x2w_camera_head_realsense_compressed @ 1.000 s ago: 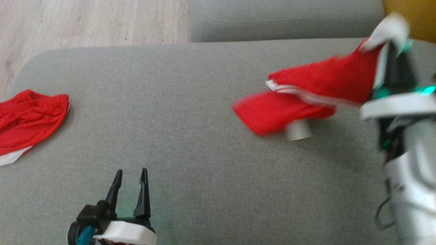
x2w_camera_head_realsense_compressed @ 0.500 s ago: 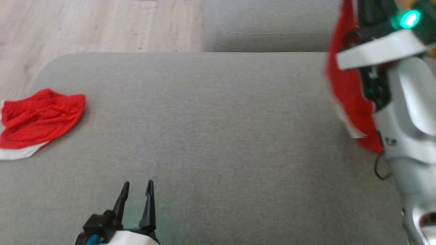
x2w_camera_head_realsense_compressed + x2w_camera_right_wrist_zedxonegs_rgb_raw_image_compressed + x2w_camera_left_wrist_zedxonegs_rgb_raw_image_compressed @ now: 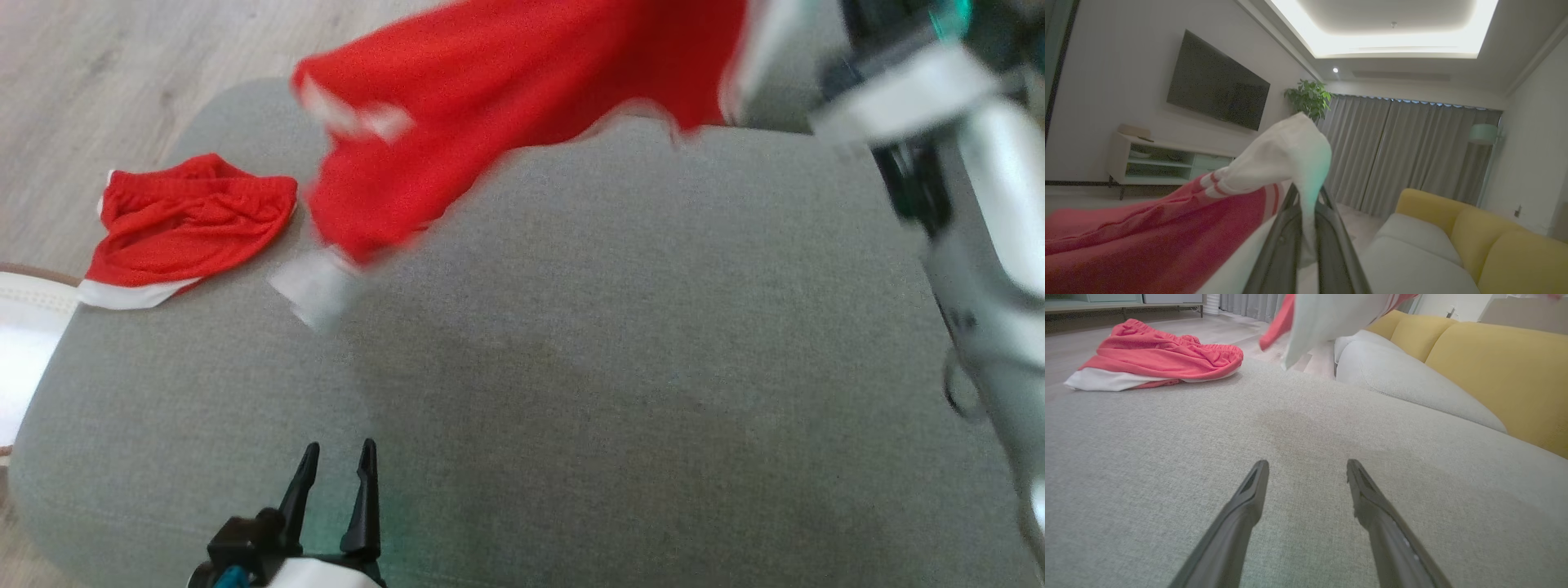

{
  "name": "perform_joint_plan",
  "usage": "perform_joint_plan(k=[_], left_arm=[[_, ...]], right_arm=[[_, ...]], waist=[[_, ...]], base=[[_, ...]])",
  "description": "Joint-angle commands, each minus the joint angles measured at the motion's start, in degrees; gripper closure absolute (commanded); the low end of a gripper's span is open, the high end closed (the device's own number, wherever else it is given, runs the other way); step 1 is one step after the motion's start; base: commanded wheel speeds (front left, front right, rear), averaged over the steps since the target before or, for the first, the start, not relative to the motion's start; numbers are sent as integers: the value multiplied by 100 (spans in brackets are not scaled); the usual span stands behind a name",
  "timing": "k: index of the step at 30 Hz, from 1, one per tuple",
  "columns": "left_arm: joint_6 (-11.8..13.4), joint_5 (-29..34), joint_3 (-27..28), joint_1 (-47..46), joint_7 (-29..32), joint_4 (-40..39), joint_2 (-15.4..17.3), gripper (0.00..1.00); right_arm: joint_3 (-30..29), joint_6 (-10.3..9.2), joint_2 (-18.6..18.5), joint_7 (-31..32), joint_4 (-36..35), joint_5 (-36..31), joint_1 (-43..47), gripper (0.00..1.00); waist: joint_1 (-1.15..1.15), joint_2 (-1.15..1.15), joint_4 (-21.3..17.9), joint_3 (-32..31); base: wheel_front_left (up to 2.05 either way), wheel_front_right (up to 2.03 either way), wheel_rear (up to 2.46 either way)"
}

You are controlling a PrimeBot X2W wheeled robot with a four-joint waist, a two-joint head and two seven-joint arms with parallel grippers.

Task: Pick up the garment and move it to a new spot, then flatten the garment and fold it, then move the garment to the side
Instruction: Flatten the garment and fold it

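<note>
**Red garment aloft in the right gripper**

The right gripper (image 3: 1308,191) is clamped tight on the white edge of the red garment (image 3: 506,98). The garment hangs clear of the grey cushion (image 3: 620,367) and stretches away to that gripper's left, too blurred to tell its exact shape. The left gripper (image 3: 1306,465) hovers low over the cushion, fingers spread wide and empty. Ahead and to its left, crumpled red shorts (image 3: 1159,359) lie on the cushion.

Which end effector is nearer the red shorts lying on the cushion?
Left. The left end effector hovers open, robot-side of the shorts; the right end effector is raised far right, gripping the held garment.
</note>
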Motion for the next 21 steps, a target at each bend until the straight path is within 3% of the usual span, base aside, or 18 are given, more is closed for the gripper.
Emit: perform_joint_plan(k=[1, 6, 11, 12, 14, 15, 16, 17, 21], left_arm=[[-19, -43, 127, -137, -37, -143, -1, 0], [-29, -53, 118, -185, -37, -124, -1, 0], [-44, -43, 94, -288, -37, -146, -1, 0], [-46, -40, 87, -312, -37, -149, -1, 0], [-52, -57, 62, -359, -37, -159, -1, 0], [-54, -61, 49, -377, -37, -162, -1, 0], [-55, -80, 44, -394, -37, -169, -1, 0], [-57, -97, 37, -411, -37, -174, -1, 0], [-66, -142, -50, -496, -37, -175, -1, 0]], right_arm=[[-171, 43, -164, -21, 37, 43, 276, 100], [-626, 43, -488, -21, 335, -71, 1165, 100], [-933, 43, -457, -21, 393, -177, 2096, 100], [-963, 43, -424, -21, 376, -203, 2278, 91], [-1045, 43, -346, -21, 347, -267, 2634, 64], [-1064, 43, -304, -21, 352, -316, 2805, 42], [-1135, 43, -259, -21, 376, -363, 2956, 4], [-1218, 43, -205, -21, 384, -418, 3086, 0], [-1604, 43, 27, -21, 355, -666, 3549, 0]], waist=[[0, 0, -6, 68], [0, 0, -184, 232], [0, 0, -449, 320], [0, 0, -500, 327], [0, 0, -597, 320], [0, 0, -647, 310], [0, 0, -695, 300], [0, 0, -743, 287], [0, 0, -912, 236]], base=[[0, 0, 0], [0, 0, 0], [0, 0, 0], [0, 0, 0], [0, 0, 0], [0, 0, 0], [0, 0, 0], [0, 0, 0], [0, 0, 0]])
